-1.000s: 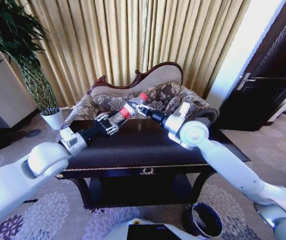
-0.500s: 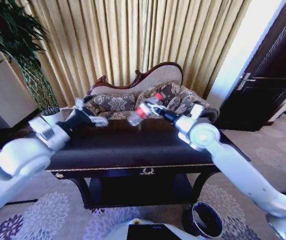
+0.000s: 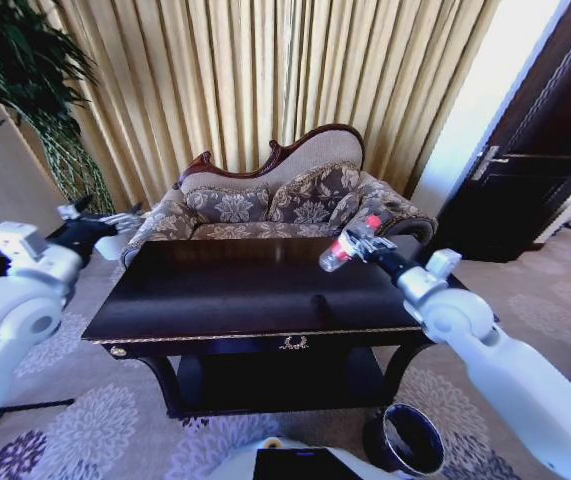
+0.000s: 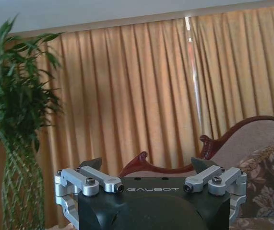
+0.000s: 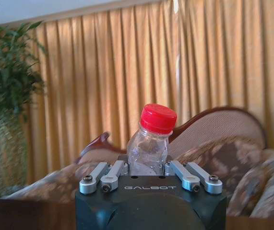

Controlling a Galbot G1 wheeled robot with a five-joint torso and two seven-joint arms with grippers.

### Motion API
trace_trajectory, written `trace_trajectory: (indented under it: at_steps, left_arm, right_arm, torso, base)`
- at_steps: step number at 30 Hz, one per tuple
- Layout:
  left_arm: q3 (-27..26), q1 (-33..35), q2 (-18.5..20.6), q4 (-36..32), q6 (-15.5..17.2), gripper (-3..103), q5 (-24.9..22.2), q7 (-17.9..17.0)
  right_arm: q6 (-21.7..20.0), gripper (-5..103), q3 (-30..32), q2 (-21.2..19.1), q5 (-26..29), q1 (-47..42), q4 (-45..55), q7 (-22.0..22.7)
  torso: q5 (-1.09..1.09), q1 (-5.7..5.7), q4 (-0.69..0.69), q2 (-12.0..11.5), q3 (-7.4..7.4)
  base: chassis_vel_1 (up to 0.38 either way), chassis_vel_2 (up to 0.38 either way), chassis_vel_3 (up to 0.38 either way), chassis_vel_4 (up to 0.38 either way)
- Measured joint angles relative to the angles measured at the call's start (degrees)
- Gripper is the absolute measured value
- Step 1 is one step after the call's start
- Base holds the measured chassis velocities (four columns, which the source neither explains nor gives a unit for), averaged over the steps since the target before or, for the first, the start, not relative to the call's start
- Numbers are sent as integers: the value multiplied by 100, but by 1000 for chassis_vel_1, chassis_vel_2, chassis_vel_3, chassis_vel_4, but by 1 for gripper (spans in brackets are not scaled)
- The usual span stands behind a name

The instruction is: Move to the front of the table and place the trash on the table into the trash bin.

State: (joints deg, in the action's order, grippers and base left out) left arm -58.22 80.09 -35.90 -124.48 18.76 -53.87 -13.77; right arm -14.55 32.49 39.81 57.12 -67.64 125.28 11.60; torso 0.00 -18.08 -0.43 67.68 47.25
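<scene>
A small clear bottle (image 3: 336,254) with a red cap hangs tilted above the right rear part of the dark glossy table (image 3: 215,300). My right gripper (image 3: 358,243) is shut on its body. The right wrist view has the bottle (image 5: 149,146) standing up between the fingers of the right gripper (image 5: 148,170). Off past the table's left end, my left gripper (image 3: 123,220) is up in the air. In its wrist view the left gripper (image 4: 146,165) is open with nothing between its fingers. The dark round trash bin (image 3: 412,441) stands on the carpet by the table's front right leg.
A patterned sofa (image 3: 265,200) with a carved wooden back stands right behind the table, with gold curtains (image 3: 265,80) beyond it. A tall plant (image 3: 35,100) is at the far left and a dark door (image 3: 535,150) at the right. Patterned carpet surrounds the table.
My right gripper has carried the bottle rightward from over the table's middle to its right side. My left gripper has drawn away from the bottle and swung left, beyond the table's end.
</scene>
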Motion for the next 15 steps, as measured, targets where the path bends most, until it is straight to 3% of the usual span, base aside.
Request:
trace_trajectory:
  at_steps: [4, 5, 8, 9, 12, 15]
  left_arm:
    - [-825, 933, -778, -243, -155, 100, 345, 534]
    - [-825, 933, -778, -243, -155, 100, 345, 534]
    - [-1354, 1522, -1515, -796, -146, 100, 452, 682]
    - [-1354, 1522, -1515, -796, -146, 100, 452, 682]
    - [-1679, 1895, -2099, -1272, -102, 100, 476, 750]
    - [-1810, 1995, -2298, -1427, -100, 100, 478, 844]
  right_arm:
    - [-38, 28, 534, 82, -267, -366, 223, 120]
    - [-38, 28, 534, 82, -267, -366, 223, 120]
    - [-159, 28, 921, 295, -531, -767, 516, 223]
    - [-159, 28, 921, 295, -531, -767, 516, 223]
    - [-293, 28, 1210, 571, -765, -1204, 938, 284]
    - [-350, 28, 1360, 712, -909, -1456, 1137, 285]
  torso:
    - [0, 0, 3, 0, 0]
    - [0, 0, 3, 0, 0]
    - [1, 1, 2, 0, 0]
    - [1, 1, 2, 0, 0]
    - [3, 1, 1, 0, -1]
    - [2, 1, 1, 0, -1]
  base:
    - [0, 0, 0, 0]
    - [0, 0, 0, 0]
    - [0, 0, 0, 0]
    - [0, 0, 0, 0]
    - [0, 0, 0, 0]
    - [0, 0, 0, 0]
